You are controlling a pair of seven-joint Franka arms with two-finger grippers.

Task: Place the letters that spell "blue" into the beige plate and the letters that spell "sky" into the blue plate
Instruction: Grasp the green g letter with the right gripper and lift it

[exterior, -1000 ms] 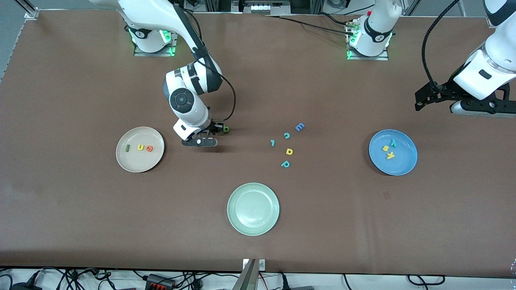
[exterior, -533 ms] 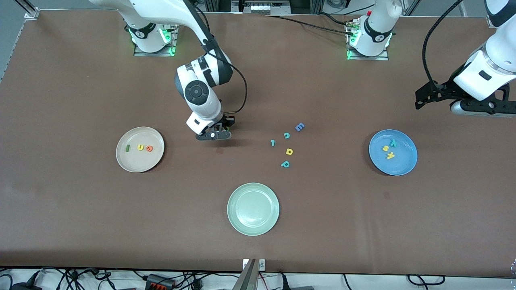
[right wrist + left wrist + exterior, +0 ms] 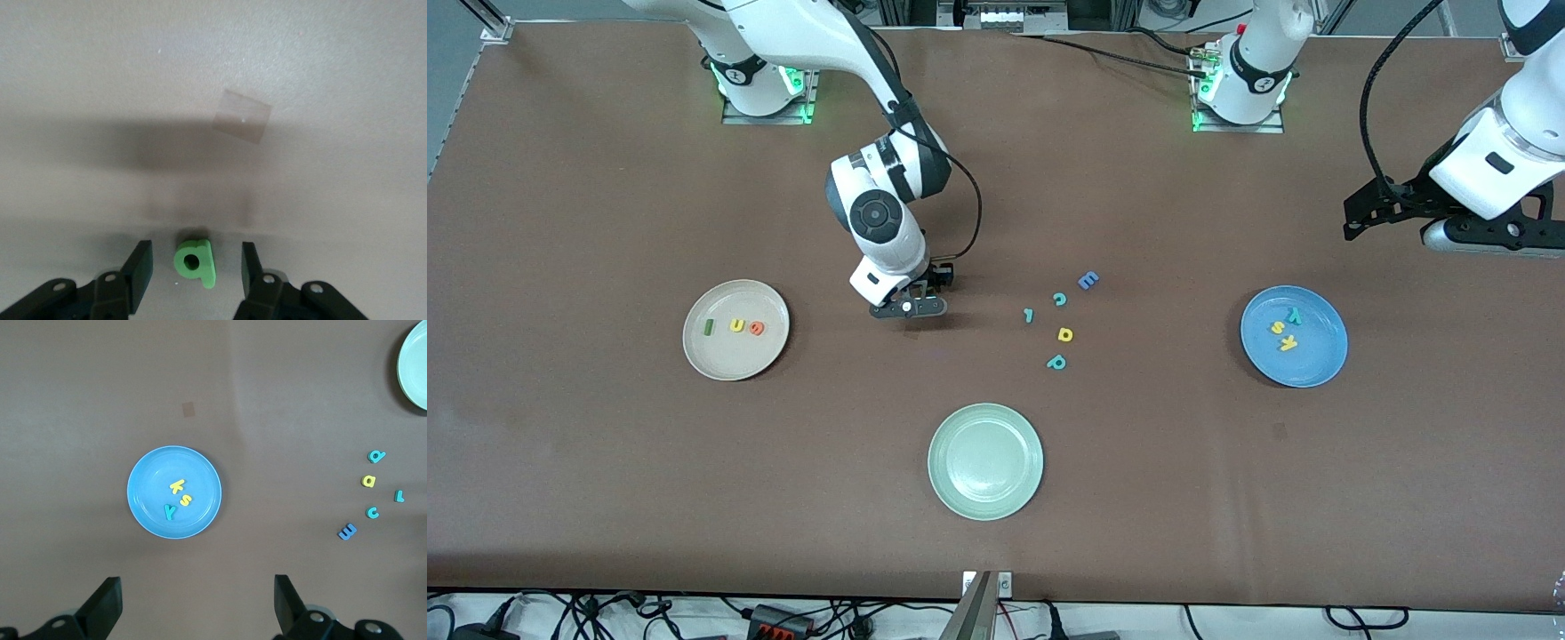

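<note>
Front view, right arm: reaches from its base to mid-table, right gripper [image 3: 925,286] low beside the beige plate [image 3: 696,358]
Right gripper state: fingers parted, clear of the green "b" [image 3: 195,263] between them
Green "b": small foam letter, round hole
Left gripper [image 3: 193,603]: spread wide, waits above the blue plate [image 3: 1328,364]

I see even overhead light, soft shadows under my right tool [image 3: 193,267], washed-out desk [image 3: 100,80] there, no blur
</note>
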